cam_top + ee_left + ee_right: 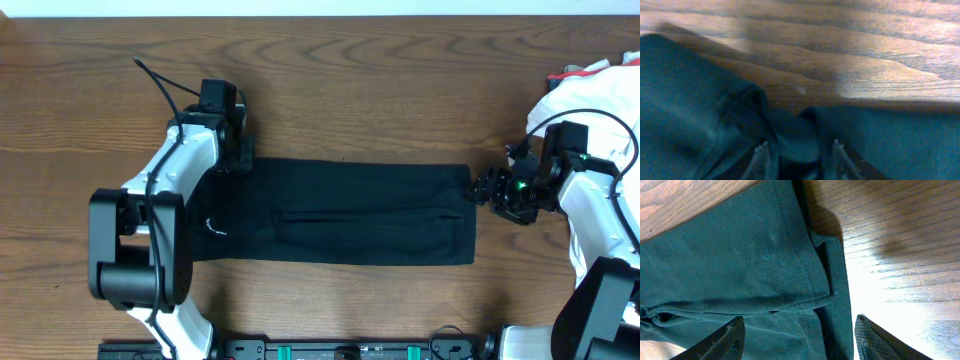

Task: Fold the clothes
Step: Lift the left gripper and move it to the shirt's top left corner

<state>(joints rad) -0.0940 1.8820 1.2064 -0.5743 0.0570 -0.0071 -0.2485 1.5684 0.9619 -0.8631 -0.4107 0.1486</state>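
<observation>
The clothes, a black shirt (360, 210), lie flat as a long folded strip across the middle of the table. My left gripper (240, 162) is down at the strip's far left corner. In the left wrist view the shirt (690, 100) bunches into a raised fold between the tips of my left gripper (800, 146), whose jaws still stand apart. My right gripper (482, 188) is at the strip's right end, open. In the right wrist view my right gripper (800, 330) straddles the hemmed edge of the shirt (740, 255), one finger (722, 340) over cloth and the other over bare wood.
A heap of white cloth (600, 90) lies at the far right, behind the right arm. The wooden table (350, 90) surrounds the shirt. A black cable (160, 85) trails from the left arm.
</observation>
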